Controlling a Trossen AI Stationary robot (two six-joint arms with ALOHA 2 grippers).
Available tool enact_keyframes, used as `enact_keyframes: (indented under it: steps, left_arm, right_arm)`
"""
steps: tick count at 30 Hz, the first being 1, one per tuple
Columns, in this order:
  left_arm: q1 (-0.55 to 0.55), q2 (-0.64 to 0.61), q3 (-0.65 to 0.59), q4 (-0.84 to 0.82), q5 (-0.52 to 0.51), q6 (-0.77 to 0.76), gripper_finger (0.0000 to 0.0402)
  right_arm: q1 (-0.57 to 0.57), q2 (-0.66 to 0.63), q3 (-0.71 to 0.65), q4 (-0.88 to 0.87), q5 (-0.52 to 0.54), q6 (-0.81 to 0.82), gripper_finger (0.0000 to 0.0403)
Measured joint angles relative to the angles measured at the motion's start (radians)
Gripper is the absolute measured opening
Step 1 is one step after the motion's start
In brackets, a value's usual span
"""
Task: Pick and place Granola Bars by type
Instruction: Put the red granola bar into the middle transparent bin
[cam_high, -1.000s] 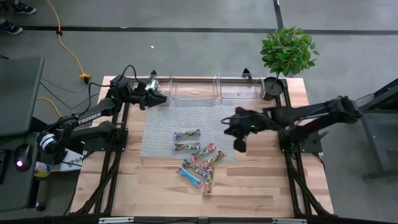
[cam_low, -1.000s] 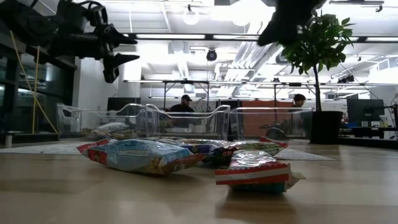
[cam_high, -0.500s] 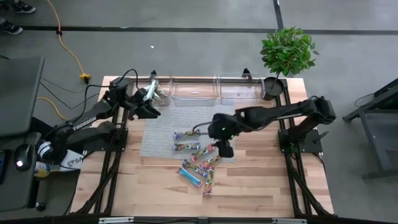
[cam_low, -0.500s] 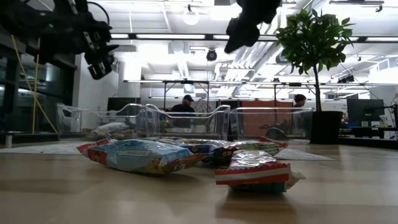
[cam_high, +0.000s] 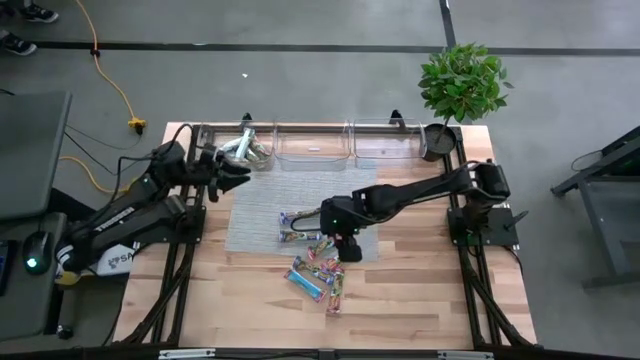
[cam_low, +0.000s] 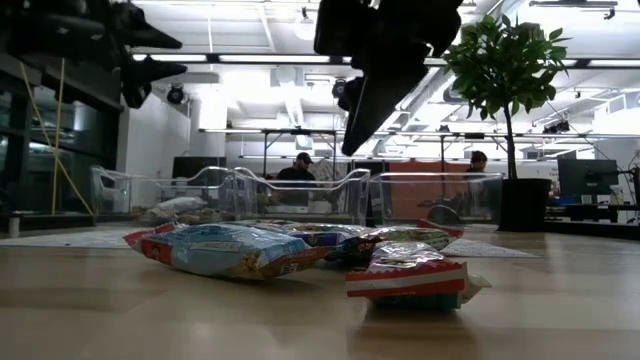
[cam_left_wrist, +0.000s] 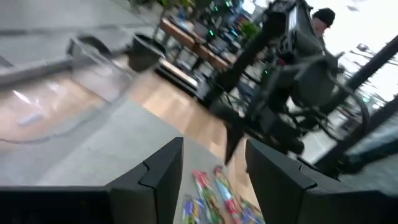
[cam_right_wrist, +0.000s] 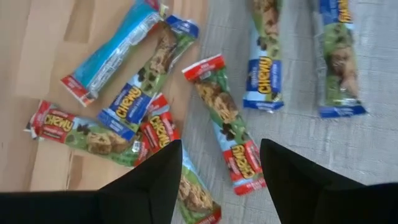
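Several granola bars (cam_high: 322, 258) lie in a loose pile, partly on the grey mat (cam_high: 270, 205) and partly on the bare wood. In the right wrist view I see a blue bar (cam_right_wrist: 112, 53) and red-ended and blue-ended bars (cam_right_wrist: 227, 124) lying flat. My right gripper (cam_right_wrist: 221, 180) hovers open just above the pile (cam_high: 345, 242), touching nothing. My left gripper (cam_high: 235, 172) stands open and empty in the air near the left clear bin (cam_high: 250, 148), which holds a few silvery bars.
Three clear bins line the far edge: the left one, a middle one (cam_high: 311, 147) and a right one (cam_high: 386, 145). A potted plant (cam_high: 460, 85) stands at the far right corner. Bare wood (cam_high: 420, 300) lies toward the near edge. People (cam_low: 297, 168) stand in the room behind.
My right gripper has swung from the table's right side toward the left and near edge and come down over the pile of bars. My left gripper has drawn back from the left bin toward the table's left edge. The bars have not moved.
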Motion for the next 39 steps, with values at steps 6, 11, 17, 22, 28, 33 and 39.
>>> enact_keyframes:
  steps: [6, 11, 17, 22, 28, 33, 39]
  left_arm:
    - [-0.122, -0.042, 0.0, -0.016, -0.171, -0.003, 0.0172]
    - [-0.229, -0.035, 0.0, -0.018, -0.232, -0.004, 0.0172]
    - [-0.37, -0.033, 0.0, -0.032, -0.343, -0.015, 0.0172]
    - [-0.486, -0.026, 0.0, -0.033, -0.458, -0.03, 0.0172]
    - [-0.58, -0.027, 0.0, -0.028, -0.579, -0.034, 0.0172]
    - [-0.628, -0.027, 0.0, -0.017, -0.632, -0.037, 0.0172]
    - [-0.649, -0.027, 0.0, -0.015, -0.665, -0.056, 0.0172]
  right_arm:
    - [0.003, 0.036, 0.0, 0.01, -0.058, -0.053, 0.0201]
    - [0.012, 0.069, -0.001, 0.021, -0.056, -0.106, 0.0201]
    - [0.008, 0.106, -0.002, 0.041, -0.021, -0.119, 0.0201]
    - [-0.004, 0.118, -0.002, 0.06, -0.003, -0.123, 0.0201]
    - [-0.004, 0.143, -0.002, 0.079, -0.023, -0.148, 0.0201]
    - [0.002, 0.187, -0.002, 0.085, -0.033, -0.149, 0.0201]
    - [-0.004, 0.199, -0.002, 0.117, 0.015, -0.127, 0.0201]
